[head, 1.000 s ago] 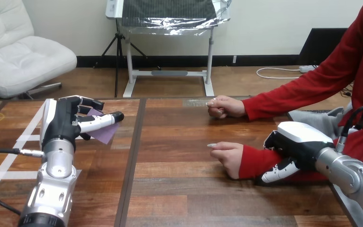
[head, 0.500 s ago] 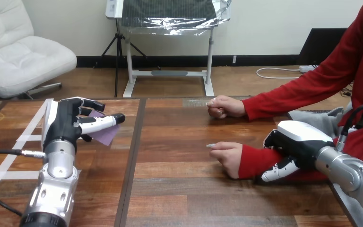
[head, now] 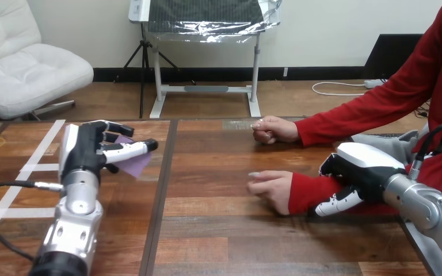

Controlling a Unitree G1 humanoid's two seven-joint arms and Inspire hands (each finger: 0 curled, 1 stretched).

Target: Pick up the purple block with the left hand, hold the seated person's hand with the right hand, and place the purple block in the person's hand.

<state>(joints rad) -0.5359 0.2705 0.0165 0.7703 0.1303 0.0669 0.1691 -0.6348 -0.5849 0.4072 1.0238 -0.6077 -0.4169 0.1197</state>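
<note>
While the left robot hand (head: 84, 150) pinches the purple block (head: 133, 165) over the tabletop's (head: 218, 230) left side, the right robot hand (head: 359, 169) curls round the person's forearm (head: 313, 190), just behind the person's nearer hand (head: 270, 187).

Two silver arms, each ending in a black-and-white hand.
The left hand (head: 86, 152) is black with a white shell along its back and white-and-black jointed fingers; the left forearm (head: 73, 233) is silver, ringed and dotted with dark holes. The right hand (head: 358, 171) bears a rounded white shell over black, on the smooth silver right forearm (head: 431, 210).
</note>
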